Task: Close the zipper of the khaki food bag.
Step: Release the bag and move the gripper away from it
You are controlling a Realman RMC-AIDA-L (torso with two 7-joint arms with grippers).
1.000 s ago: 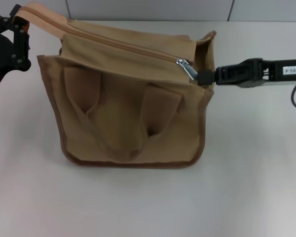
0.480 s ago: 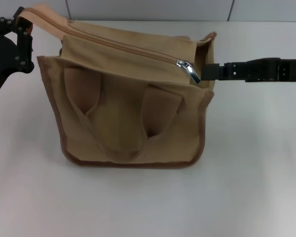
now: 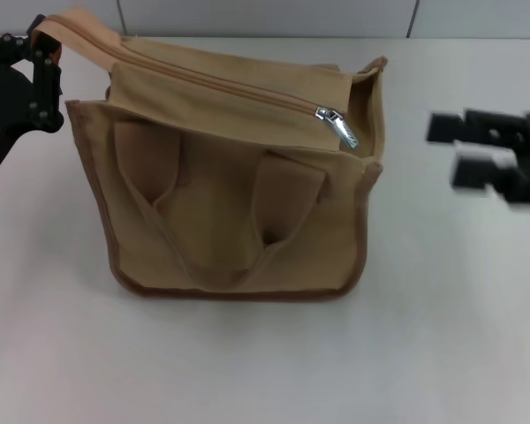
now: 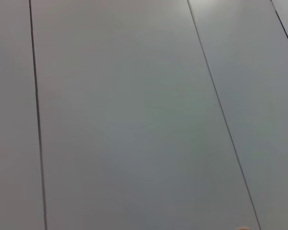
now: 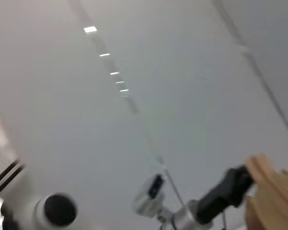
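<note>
The soft, floppy khaki canvas food bag (image 3: 234,177) is sagging; its tan zipper (image 3: 221,86) wants gripping by the small, slippery silver pull tab (image 3: 343,129). The left gripper (image 3: 42,66) is pinching the bag's corner strap (image 3: 75,25); the blurred right gripper (image 3: 464,150) is hanging well apart, apparently spread.

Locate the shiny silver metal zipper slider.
In the head view, the slider sits at the right end of the khaki canvas bag's top panel, by its right side wall.

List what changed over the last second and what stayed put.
The right gripper let go of the zipper pull and drew away to the right, clear of the khaki food bag. The slider, the bag and the left gripper on the bag's left end stayed put.
</note>
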